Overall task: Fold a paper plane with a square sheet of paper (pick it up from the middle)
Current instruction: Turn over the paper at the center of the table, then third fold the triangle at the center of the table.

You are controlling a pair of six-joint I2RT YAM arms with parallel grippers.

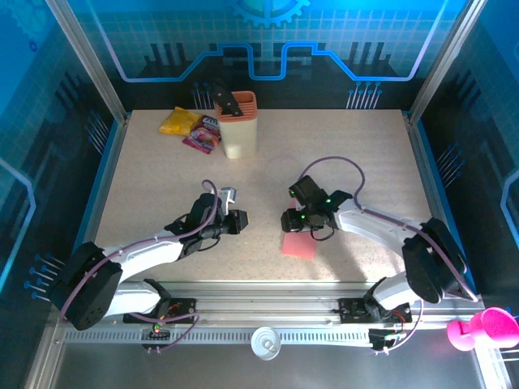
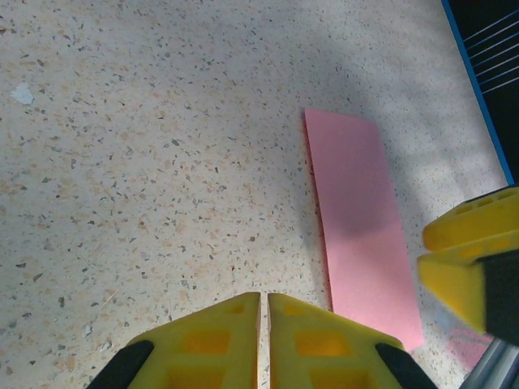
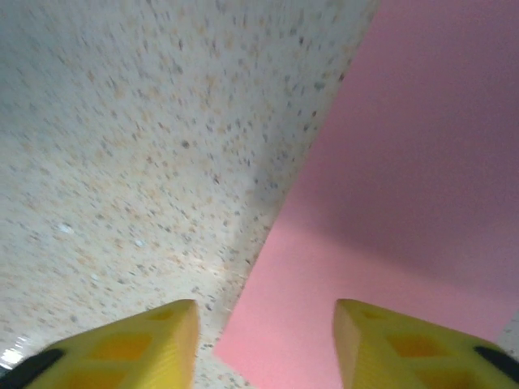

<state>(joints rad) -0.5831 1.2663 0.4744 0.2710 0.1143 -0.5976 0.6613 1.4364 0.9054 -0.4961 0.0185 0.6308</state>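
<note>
Spanning view, speckled table. Pink sheet lies flat near front edge, right of centre. Right gripper over sheet's edge, jaws spread, holding nothing. Left gripper nearby, apart from sheet, jaws pressed together, empty.

Bright, soft shadows; right wrist view blurred.

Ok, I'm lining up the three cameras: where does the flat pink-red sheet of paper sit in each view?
Top external: the flat pink-red sheet of paper lies lower centre, just below the right gripper.
Left wrist: a tall strip right of centre.
Right wrist: covers the right half.
Shared landmark: the right gripper's yellow fingers, next to the sheet.
</note>
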